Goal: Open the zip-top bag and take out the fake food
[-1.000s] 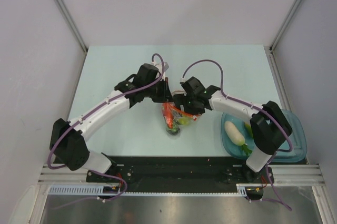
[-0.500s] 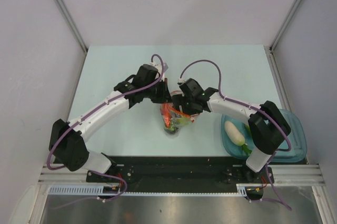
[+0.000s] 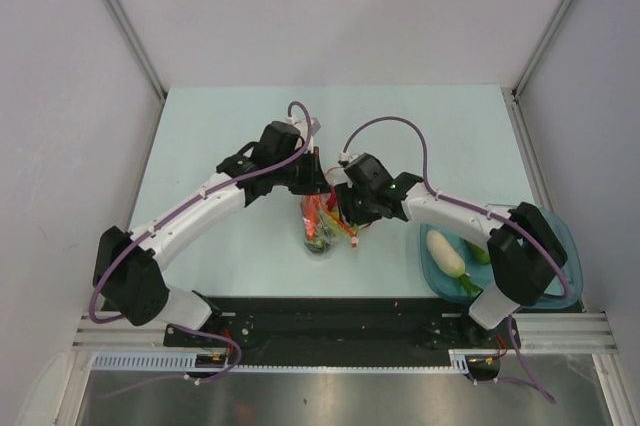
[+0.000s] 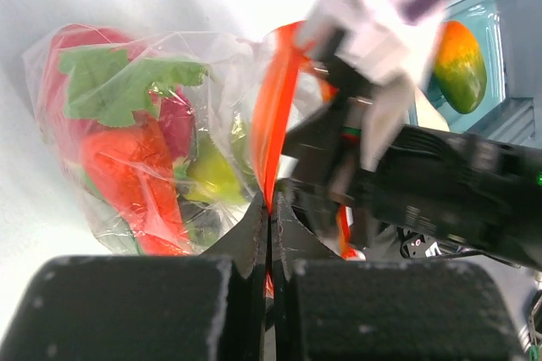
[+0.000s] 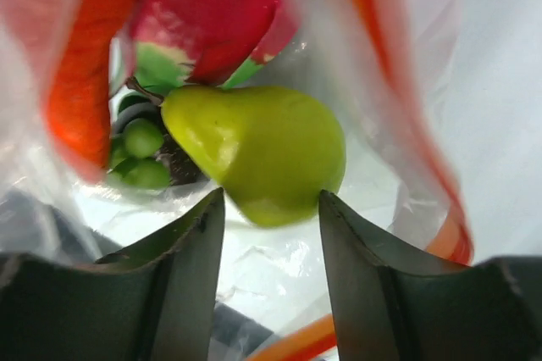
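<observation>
Bright, even overhead light, shadows soft. Beyond the left gripper, white glare washes out the background; its fingers blur (dark, featureless). Around the right gripper the zip-top bag smears out of focus.

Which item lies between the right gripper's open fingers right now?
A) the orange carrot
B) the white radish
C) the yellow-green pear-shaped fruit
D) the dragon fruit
C: in the right wrist view the right gripper is open at the zip-top bag, its fingers flanking the green fruit, while the carrot lies off to one side.
</observation>
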